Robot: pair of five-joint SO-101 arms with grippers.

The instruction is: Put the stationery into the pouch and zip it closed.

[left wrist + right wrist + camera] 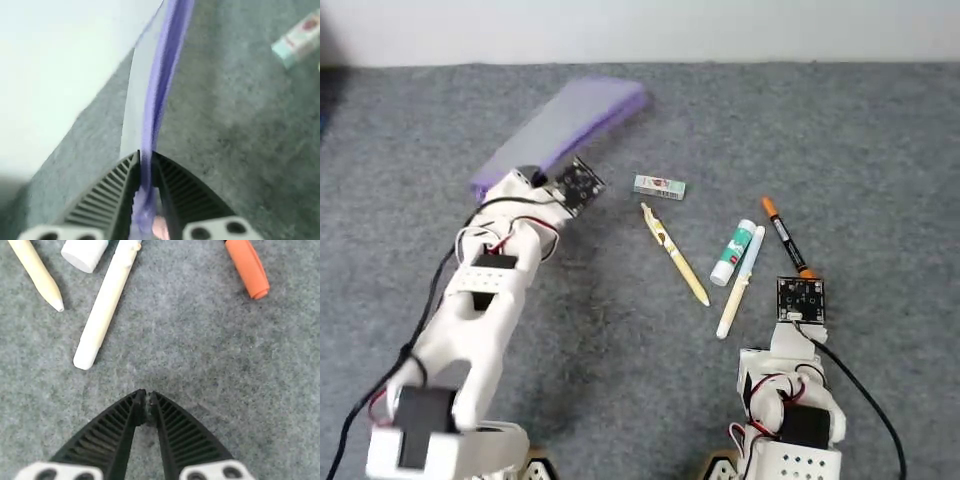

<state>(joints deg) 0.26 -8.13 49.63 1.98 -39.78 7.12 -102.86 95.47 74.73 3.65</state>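
Over the bench [880,140] my left pincer [145,167] grips the pouch [165,60] edge, right pincer [146,407] clenched empty; thin fabric hold may slip

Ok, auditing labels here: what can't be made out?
Pouch zipper: open or closed unclear; high view, left gripper covers its near end; left wrist view, edge-on and blurred.
Eraser: cut off by left wrist view's edge.
Marker: cut off by right wrist view's edge.
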